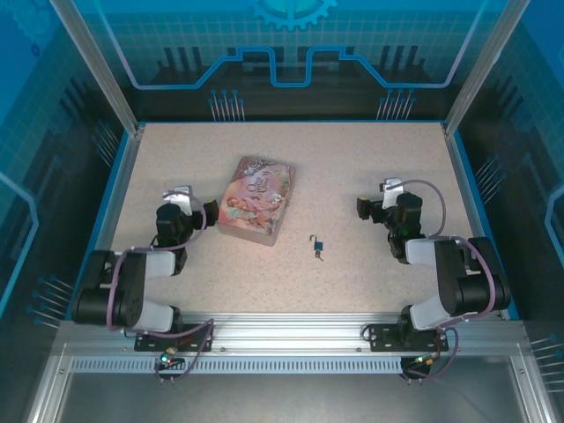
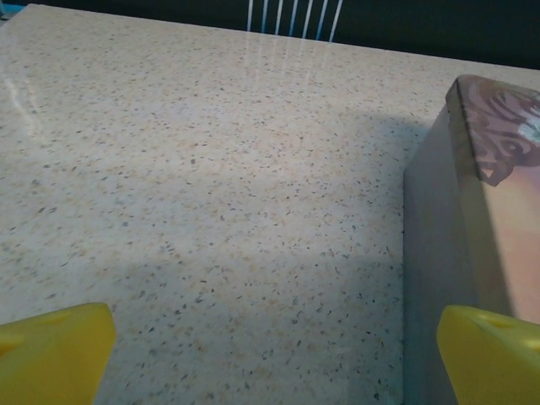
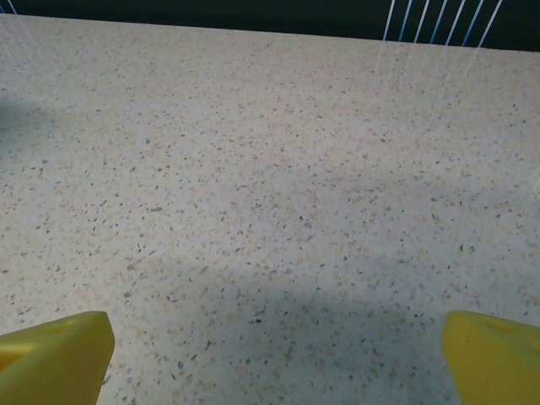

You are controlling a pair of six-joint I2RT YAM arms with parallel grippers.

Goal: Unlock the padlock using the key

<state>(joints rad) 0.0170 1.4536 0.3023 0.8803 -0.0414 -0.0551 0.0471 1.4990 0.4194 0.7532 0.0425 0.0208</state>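
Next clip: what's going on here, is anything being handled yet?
Nothing is being handled. The left gripper is open, low beside the pink tin. The right gripper is open over bare table. The small blue padlock lies untouched between the two arms, right of the tin, with what looks like the key right against it. The padlock is already unlocked.

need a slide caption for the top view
Both open, left gripper and right gripper flank a padlock and key near a pink tin
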